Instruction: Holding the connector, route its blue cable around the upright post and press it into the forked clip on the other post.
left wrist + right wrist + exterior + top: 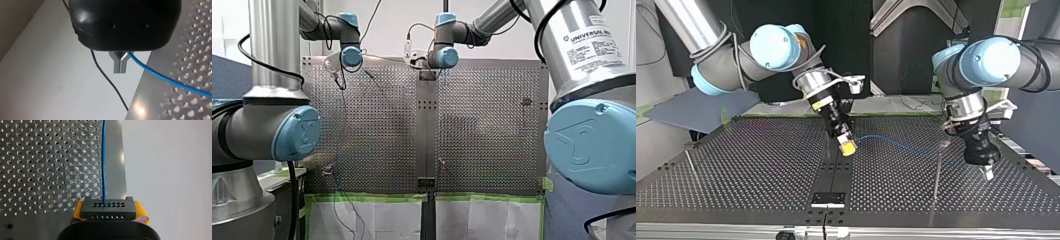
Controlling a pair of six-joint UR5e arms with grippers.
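My right gripper [108, 220] is shut on the black connector [108, 208], with a yellow pad on each side. The blue cable [103, 157] runs straight ahead from the connector over the perforated table. In the top view my right gripper [848, 147] hangs over the table's middle, and the blue cable [901, 144] sags across to my left gripper [987, 171]. Its metal fingers [120, 65] are shut, with the blue cable [160, 76] coming out from between them. The cable passes the thin post with the forked clip [944, 145]; whether it sits in the fork is unclear.
A plain upright post [690, 163] stands at the top view's left. A black bracket [828, 199] sits on the centre seam near the table's near edge. A thin black wire [107, 80] hangs beyond the table edge under my left gripper. Green tape [372, 197] lines one edge.
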